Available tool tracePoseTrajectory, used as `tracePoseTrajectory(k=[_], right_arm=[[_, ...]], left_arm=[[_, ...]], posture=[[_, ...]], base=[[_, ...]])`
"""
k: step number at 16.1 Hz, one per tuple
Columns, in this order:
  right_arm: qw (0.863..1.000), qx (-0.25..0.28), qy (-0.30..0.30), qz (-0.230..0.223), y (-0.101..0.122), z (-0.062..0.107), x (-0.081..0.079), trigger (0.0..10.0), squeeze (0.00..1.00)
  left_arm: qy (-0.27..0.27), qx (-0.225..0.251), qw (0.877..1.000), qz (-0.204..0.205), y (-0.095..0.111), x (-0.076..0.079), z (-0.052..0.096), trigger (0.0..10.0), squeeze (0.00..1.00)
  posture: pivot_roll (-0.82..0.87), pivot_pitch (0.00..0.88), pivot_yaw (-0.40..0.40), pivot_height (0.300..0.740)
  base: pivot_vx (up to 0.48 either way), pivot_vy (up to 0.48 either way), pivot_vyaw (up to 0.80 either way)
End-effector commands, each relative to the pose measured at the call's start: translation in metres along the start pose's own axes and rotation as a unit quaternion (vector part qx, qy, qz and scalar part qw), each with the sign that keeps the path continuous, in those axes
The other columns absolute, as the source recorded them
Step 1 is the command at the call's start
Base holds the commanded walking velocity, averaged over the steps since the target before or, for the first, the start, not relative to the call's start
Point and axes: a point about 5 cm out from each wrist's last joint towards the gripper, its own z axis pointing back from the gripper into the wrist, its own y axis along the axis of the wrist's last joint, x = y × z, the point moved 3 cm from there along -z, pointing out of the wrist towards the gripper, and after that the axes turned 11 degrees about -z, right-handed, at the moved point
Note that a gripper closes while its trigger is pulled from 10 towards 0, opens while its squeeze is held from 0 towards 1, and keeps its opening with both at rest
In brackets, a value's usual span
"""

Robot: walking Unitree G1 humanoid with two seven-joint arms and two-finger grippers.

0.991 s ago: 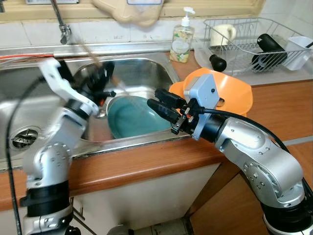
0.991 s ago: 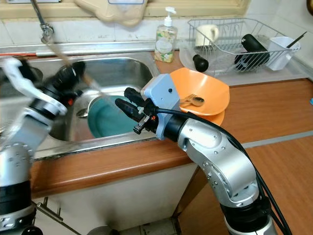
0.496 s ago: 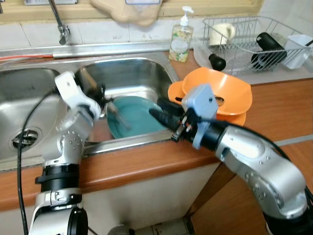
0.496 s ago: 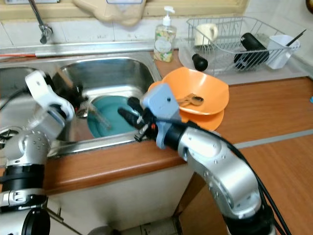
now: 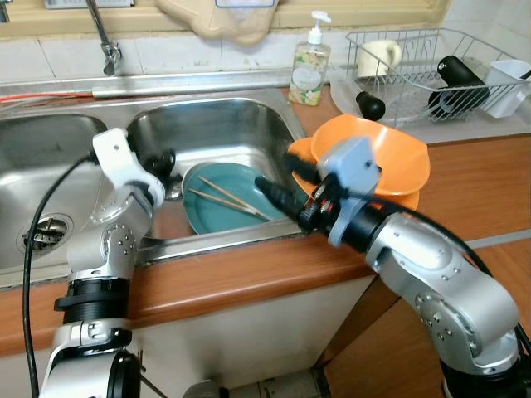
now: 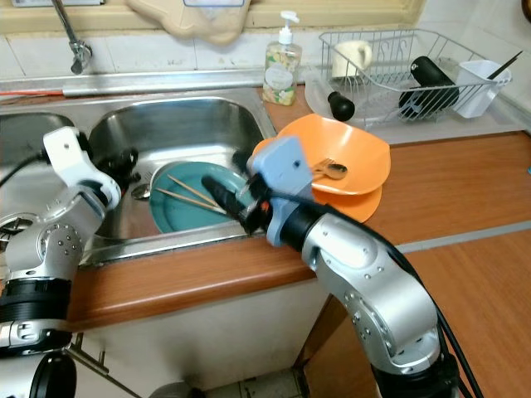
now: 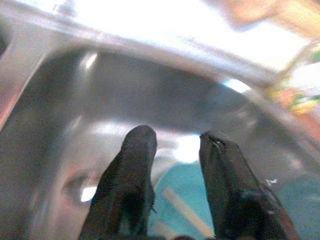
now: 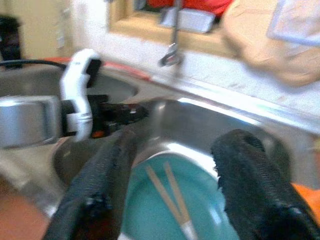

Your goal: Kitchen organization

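A teal plate [image 5: 212, 219] lies in the right basin of the steel sink [image 5: 217, 126]. Two wooden chopsticks [image 5: 231, 199] rest loose across the plate, side by side. My left gripper [image 5: 163, 159] hovers at the plate's left edge, open, nothing between its fingers [image 7: 131, 180]. My right gripper [image 5: 282, 179] reaches over the sink's right rim toward the plate, open and empty; in its wrist view the chopsticks [image 8: 169, 194] sit between its spread fingers [image 8: 252, 175], further off.
Stacked orange bowls [image 5: 390, 157] holding a utensil [image 6: 328, 171] stand on the wooden counter right of the sink. Behind are a soap bottle [image 5: 309, 70] and a wire dish rack [image 5: 431, 75] with a mug and cups. The faucet [image 5: 104, 46] rises at the back.
My left gripper brought the chopsticks down from above the sink and let them go onto the teal plate. The right gripper shifted slightly right along the sink rim.
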Motion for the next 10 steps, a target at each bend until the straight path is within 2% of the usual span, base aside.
tracePoseTrajectory(k=[1,2,3,4,5,6,7,10], right_arm=[[0.999,0.027,-0.010,0.014,0.013,0.002,0.001,10.0,1.00],[0.997,0.057,-0.045,0.025,0.028,0.004,0.009,10.0,1.00],[0.992,0.088,-0.089,0.032,0.042,0.008,0.021,10.0,1.00],[0.989,0.098,-0.106,0.033,0.046,0.010,0.025,10.0,1.00],[0.979,0.120,-0.161,0.026,0.052,0.021,0.044,10.0,1.00],[0.977,0.122,-0.171,0.025,0.051,0.024,0.048,10.0,1.00],[0.973,0.104,-0.199,0.049,0.043,0.032,0.058,10.0,1.00],[0.966,0.083,-0.239,0.061,0.030,0.045,0.072,10.0,1.00]], left_arm=[[-0.017,0.023,0.999,-0.022,0.010,0.006,0.001,10.0,1.00],[-0.044,0.068,0.995,-0.058,0.020,0.012,0.010,10.0,0.76],[-0.060,0.096,0.990,-0.083,0.027,0.016,0.020,10.0,0.00],[-0.064,0.102,0.988,-0.092,0.028,0.017,0.022,10.0,0.00],[-0.098,0.131,0.975,-0.152,0.033,0.031,0.037,10.0,0.00],[-0.107,0.137,0.972,-0.159,0.033,0.034,0.041,10.0,0.00],[-0.136,0.155,0.962,-0.180,0.034,0.044,0.053,10.0,0.00],[-0.189,0.157,0.951,-0.188,0.023,0.059,0.072,10.0,0.00]], posture=[[-0.09,0.000,0.032,0.740],[-0.10,0.000,0.034,0.740],[-0.10,0.000,0.032,0.740],[-0.10,0.000,0.030,0.740],[-0.09,0.000,0.024,0.740],[-0.09,0.000,0.024,0.740],[-0.09,0.000,0.022,0.740],[-0.09,0.000,0.017,0.740]], base=[[0.000,0.000,0.00],[0.000,0.000,0.00],[0.000,0.000,0.00],[0.000,0.000,0.00],[0.000,0.000,0.00],[0.000,0.000,0.00],[0.000,0.000,0.00],[0.000,0.000,0.00]])
